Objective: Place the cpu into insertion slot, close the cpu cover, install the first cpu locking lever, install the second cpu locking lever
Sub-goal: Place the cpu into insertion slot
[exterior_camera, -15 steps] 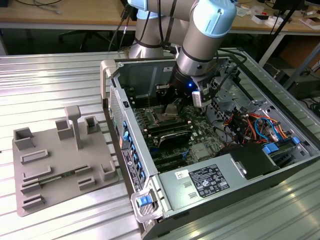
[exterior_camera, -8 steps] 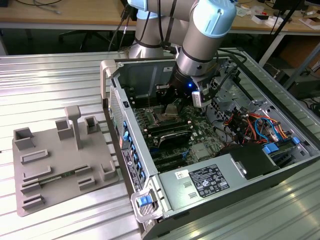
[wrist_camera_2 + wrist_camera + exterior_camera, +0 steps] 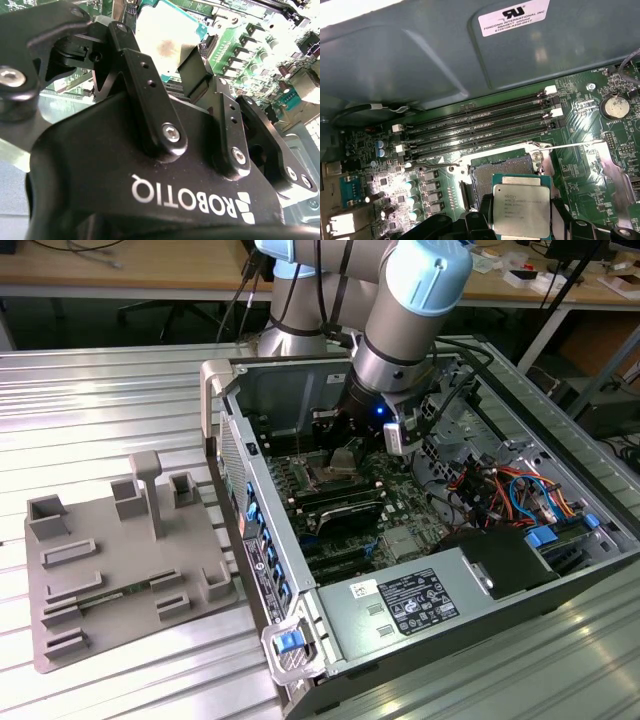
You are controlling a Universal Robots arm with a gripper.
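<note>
Cpu (image 3: 521,210): clamped by two opposite edges between the gripper (image 3: 522,225) fingers (image 3: 485,216), held flat just above the insertion slot (image 3: 501,172), beside the memory slots (image 3: 480,125) on the green board (image 3: 580,165). Judged light, stiff, fragile underneath; grip edges only.

I see a ribbed silver metal table (image 3: 100,400) carrying 2 things: a grey plastic fixture plate (image 3: 110,560) beside an open computer case (image 3: 262,540).
</note>
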